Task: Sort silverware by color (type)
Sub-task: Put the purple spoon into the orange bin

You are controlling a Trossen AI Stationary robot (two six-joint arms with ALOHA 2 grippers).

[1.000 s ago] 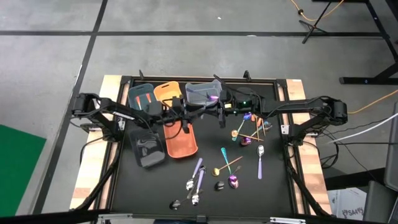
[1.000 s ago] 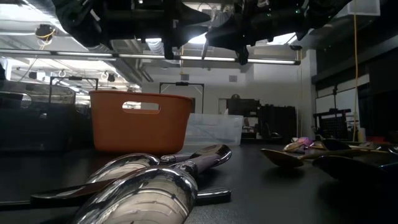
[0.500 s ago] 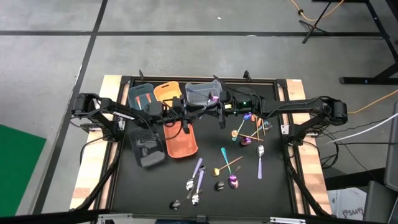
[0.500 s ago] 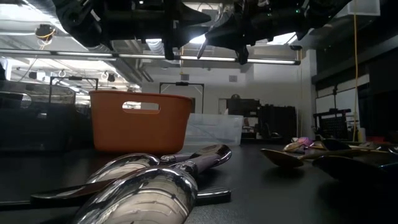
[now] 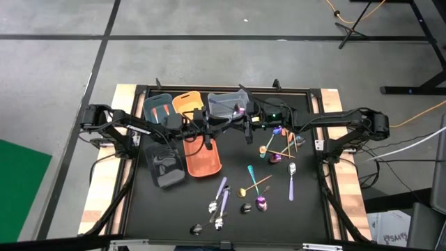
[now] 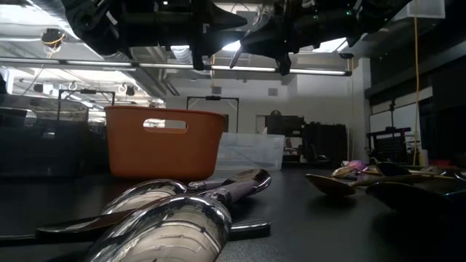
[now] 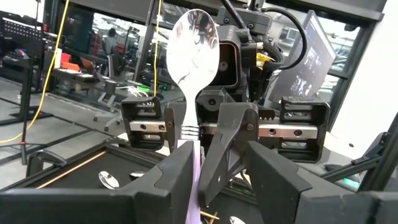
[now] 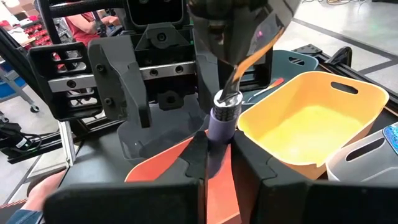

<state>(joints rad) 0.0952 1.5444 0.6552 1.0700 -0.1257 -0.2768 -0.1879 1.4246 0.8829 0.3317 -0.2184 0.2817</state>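
Observation:
My two grippers meet nose to nose above the bins at the table's far middle. My right gripper (image 8: 217,148) (image 5: 242,116) is shut on a spoon (image 7: 193,43) with a shiny silver bowl and a purple handle. My left gripper (image 7: 219,154) (image 5: 226,120) stands open facing it. The spoon's handle (image 7: 196,180) runs down between the left fingers, close beside one of them; whether it touches, I cannot tell. More silverware lies on the black table in two loose groups (image 5: 277,150) (image 5: 221,202). My right gripper pinches the spoon's purple handle (image 8: 219,127) just below the silver neck, between its two fingers. The fingers come level from the table's right side and lie across the handle. The spoon stands roughly upright, bowl up, lifted clear above the bins.
At the far edge stand a teal bin (image 5: 158,106), a yellow bin (image 5: 187,103) and a clear bin (image 5: 223,103). Nearer lie a dark bin (image 5: 164,166) and an orange-red bin (image 5: 204,160) (image 6: 164,142). Spoons lie close to the low camera (image 6: 175,218).

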